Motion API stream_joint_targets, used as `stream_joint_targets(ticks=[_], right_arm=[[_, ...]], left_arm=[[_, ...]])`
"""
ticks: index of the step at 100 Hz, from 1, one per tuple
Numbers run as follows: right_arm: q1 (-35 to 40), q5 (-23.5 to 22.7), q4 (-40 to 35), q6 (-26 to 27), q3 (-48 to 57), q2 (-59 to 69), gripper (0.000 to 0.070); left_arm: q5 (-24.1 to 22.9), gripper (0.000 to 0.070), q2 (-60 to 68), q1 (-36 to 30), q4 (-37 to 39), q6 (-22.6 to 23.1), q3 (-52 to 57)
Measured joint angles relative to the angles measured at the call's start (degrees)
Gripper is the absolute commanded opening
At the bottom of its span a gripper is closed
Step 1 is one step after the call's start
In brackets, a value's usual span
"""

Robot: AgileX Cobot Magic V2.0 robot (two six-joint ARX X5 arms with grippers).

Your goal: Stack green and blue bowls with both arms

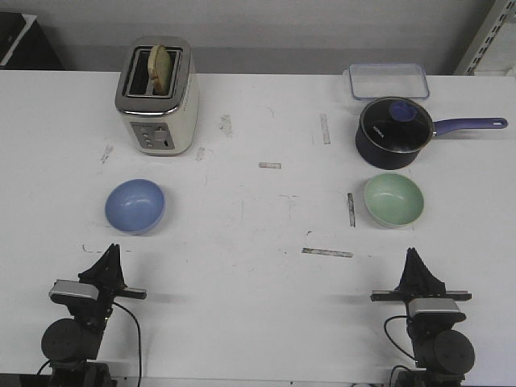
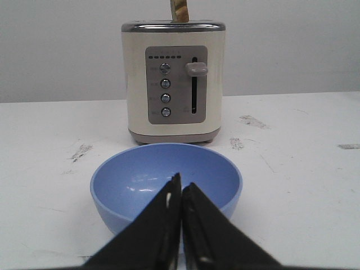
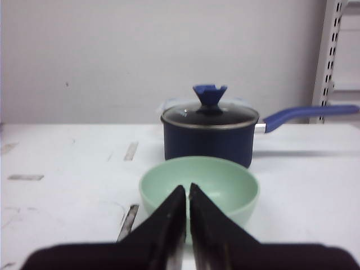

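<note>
The blue bowl point(image 1: 135, 205) sits upright on the white table at the left, in front of the toaster. It also shows in the left wrist view point(image 2: 140, 180). My left gripper point(image 1: 111, 251) point(image 2: 180, 183) is shut and empty, just short of this bowl. The green bowl point(image 1: 393, 200) sits upright at the right, in front of the saucepan. It also shows in the right wrist view point(image 3: 225, 183). My right gripper point(image 1: 411, 255) point(image 3: 187, 188) is shut and empty, just short of the green bowl.
A cream toaster point(image 1: 157, 95) point(image 2: 171, 79) with a slice of bread stands at the back left. A dark lidded saucepan point(image 1: 397, 133) point(image 3: 209, 134) with a purple handle and a clear plastic box point(image 1: 387, 81) stand at the back right. Tape marks dot the table point(image 1: 266, 266).
</note>
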Motion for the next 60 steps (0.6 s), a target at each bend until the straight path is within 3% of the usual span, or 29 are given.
stream_joint_targets(ticks=[25,60], right_arm=[[0.0,0.0,-3.6,-0.8,5.1,4.9,0.0006],[0.0,0.0,-12.4,-0.9,17.3,22.3,0.0006]], left_arm=[[0.0,0.0001,0.0,0.0,0.0,0.0,0.0],[0.0,0.0001,0.0,0.0,0.0,0.0,0.0]])
